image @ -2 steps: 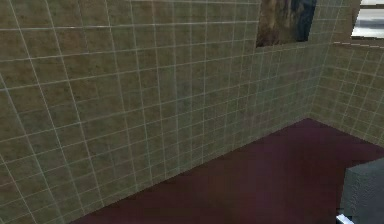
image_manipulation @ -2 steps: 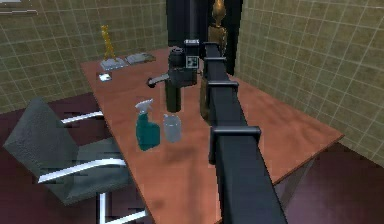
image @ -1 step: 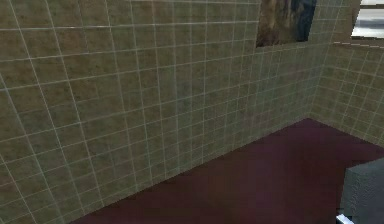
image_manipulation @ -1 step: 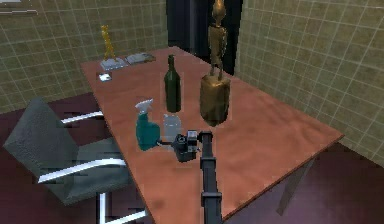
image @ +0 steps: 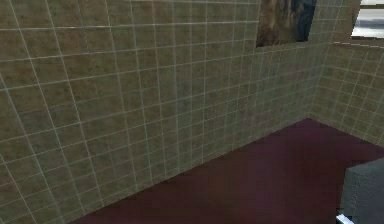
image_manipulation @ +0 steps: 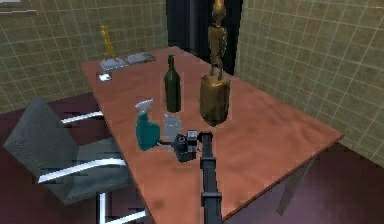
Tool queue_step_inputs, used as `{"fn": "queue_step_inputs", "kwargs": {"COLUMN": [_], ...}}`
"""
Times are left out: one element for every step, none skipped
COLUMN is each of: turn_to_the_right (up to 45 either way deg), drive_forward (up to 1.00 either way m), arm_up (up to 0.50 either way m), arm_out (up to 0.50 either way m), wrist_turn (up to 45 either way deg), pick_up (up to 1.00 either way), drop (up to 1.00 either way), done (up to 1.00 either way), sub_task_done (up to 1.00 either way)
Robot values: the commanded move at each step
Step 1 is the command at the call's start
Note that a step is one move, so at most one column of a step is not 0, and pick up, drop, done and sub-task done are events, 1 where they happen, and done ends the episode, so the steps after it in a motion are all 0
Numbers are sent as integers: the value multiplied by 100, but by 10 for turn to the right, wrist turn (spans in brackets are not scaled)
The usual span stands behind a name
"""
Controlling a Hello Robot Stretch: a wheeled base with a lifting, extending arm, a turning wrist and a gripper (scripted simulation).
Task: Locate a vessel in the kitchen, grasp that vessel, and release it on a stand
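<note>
In the arm side view a wooden table [image_manipulation: 265, 135] carries a brown rounded vessel [image_manipulation: 214, 98], a dark green bottle [image_manipulation: 172, 85] and a teal spray bottle [image_manipulation: 147, 126]. The dark arm bar [image_manipulation: 210, 190] rises from the bottom edge, and my gripper [image_manipulation: 178, 143] sits at its end over the table's near part. A small grey object [image_manipulation: 170, 124] stands just beyond it, next to the spray bottle. With things on the table at the gripper's far end, I cannot tell whether it holds anything.
A tall wooden statue [image_manipulation: 216, 40] stands behind the vessel, and a golden figure [image_manipulation: 106, 40] with flat grey items [image_manipulation: 126, 62] marks the far end. A grey chair [image_manipulation: 55, 150] is at the table's left. The forward view has a tiled wall [image: 120, 100], dark red floor [image: 270, 180], a wall picture [image: 285, 22] and a grey block [image: 366, 195].
</note>
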Motion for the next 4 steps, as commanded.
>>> {"fn": "queue_step_inputs", "kwargs": {"turn_to_the_right": [0, 0, 0, 0], "drive_forward": [0, 0, 0, 0], "arm_up": [10, 22, 0, 0], "arm_out": [0, 0, 0, 0], "wrist_turn": [0, 0, -450, -450], "pick_up": [0, 0, 0, 0], "drop": [0, 0, 0, 0], "done": [0, 0, 0, 0], "sub_task_done": [0, 0, 0, 0]}}
